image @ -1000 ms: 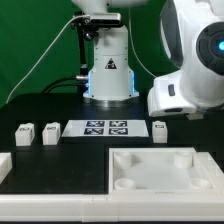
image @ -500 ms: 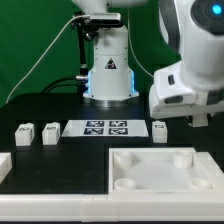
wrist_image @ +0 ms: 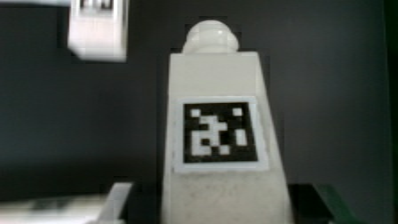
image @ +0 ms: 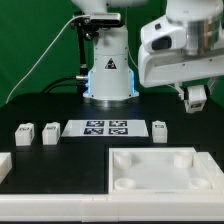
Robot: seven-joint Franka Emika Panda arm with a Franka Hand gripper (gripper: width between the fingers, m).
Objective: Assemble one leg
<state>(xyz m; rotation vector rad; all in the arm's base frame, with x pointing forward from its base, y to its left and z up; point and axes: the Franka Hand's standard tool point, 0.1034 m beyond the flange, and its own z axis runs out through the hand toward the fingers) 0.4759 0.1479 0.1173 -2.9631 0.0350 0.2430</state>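
The task is at an early stage: one leg is picked up, and nothing is yet fitted to anything.

The claw hangs in the air at the exterior view's right, well above the bench and far from the near edge. In the wrist view a leg fills the middle of the picture. Its marker tag faces the camera, its rounded tip points away, and its base sits between the dark fingers. From that I judge the claw to be closed on this leg and carrying it, and the exterior view shows the leg hanging under the fingers.

Three other legs lie untouched on the bench. Two are side by side at the exterior view's left of the marker board, and one is just beside the board's right end. The large white square piece with corner sockets lies at the near right, and every socket that shows is empty. A blurred white shape shows in the wrist view beyond the held leg. I cannot tell which part it is.

What is left, by my reading, is most of the work. The leg has to be carried over to one corner socket, lined up tip first, set in, and fastened there. Alignment looks like the delicate part.
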